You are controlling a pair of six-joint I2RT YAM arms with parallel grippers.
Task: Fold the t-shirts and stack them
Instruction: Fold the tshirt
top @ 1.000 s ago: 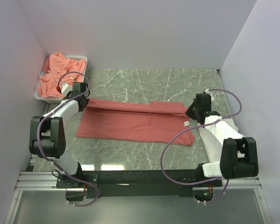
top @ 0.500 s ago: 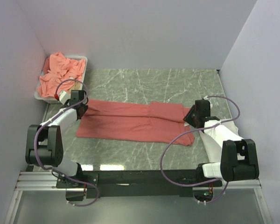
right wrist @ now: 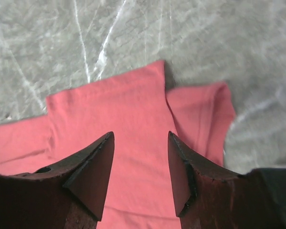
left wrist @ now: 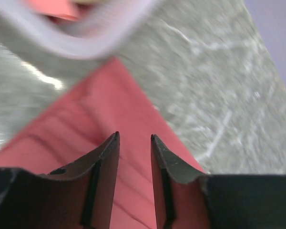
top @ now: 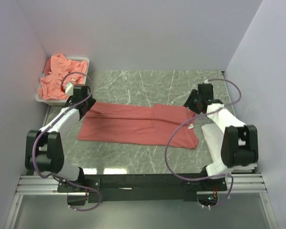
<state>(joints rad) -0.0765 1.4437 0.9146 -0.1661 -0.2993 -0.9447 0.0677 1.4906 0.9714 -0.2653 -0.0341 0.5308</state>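
The left end effector [left wrist: 134,136] and right end effector [right wrist: 141,134] are released, jaws apart and empty, above opposite ends of the t-shirt [top: 138,125] — spread across the tabletop [top: 181,86].

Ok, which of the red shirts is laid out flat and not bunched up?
The shirt on the table, folded lengthwise into a long band. The other shirts sit crumpled in the tray at the far left.
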